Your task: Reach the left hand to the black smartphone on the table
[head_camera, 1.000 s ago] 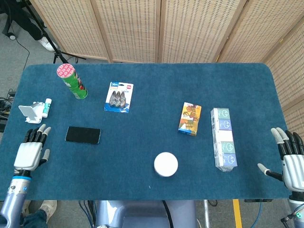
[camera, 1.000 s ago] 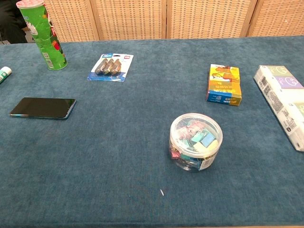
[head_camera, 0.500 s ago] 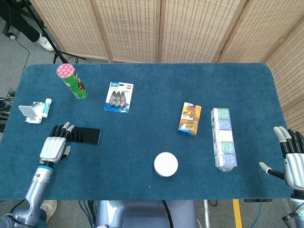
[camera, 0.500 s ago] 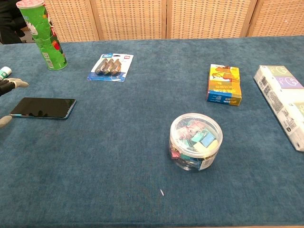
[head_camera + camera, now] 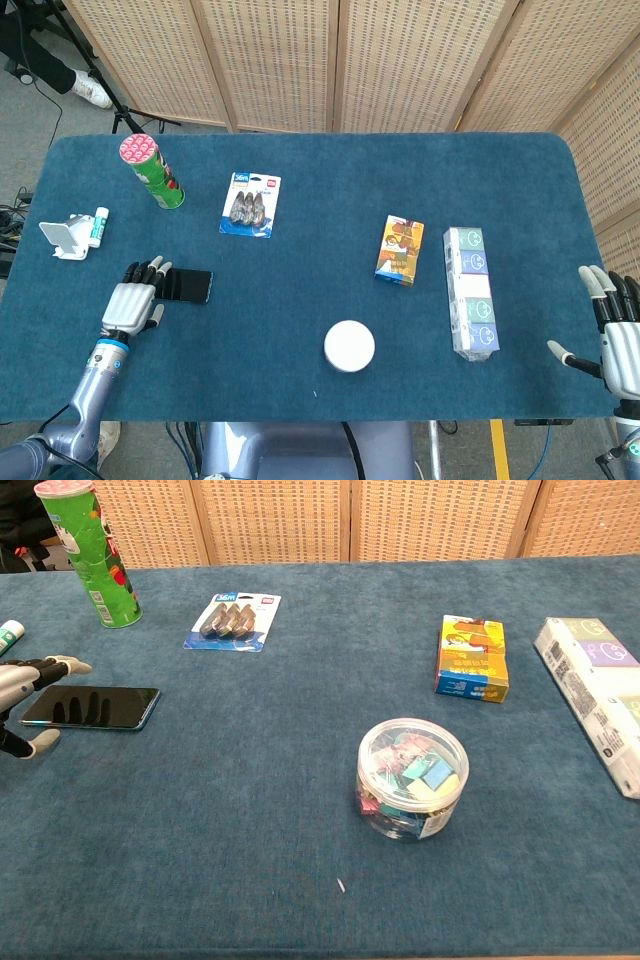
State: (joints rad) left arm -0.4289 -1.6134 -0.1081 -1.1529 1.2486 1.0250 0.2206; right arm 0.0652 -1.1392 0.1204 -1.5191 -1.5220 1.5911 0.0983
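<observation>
The black smartphone (image 5: 189,285) lies flat on the blue table at the left; in the chest view the smartphone (image 5: 100,707) shows its glossy screen. My left hand (image 5: 133,302) is open, fingers spread, over the phone's left end and covering part of it. In the chest view the left hand (image 5: 22,695) enters from the left edge, its fingers hovering above the phone's near-left end; contact cannot be told. My right hand (image 5: 617,338) is open at the table's right edge, far from the phone, holding nothing.
A green can (image 5: 152,171), a white stand (image 5: 63,238) and a glue stick (image 5: 98,226) stand behind the phone. A blister pack (image 5: 250,204), a colourful box (image 5: 400,250), a long carton (image 5: 470,291) and a round clip tub (image 5: 349,346) lie further right.
My left hand has moved forward and right from the table's left edge to over the phone's left end. The right hand has barely shifted.
</observation>
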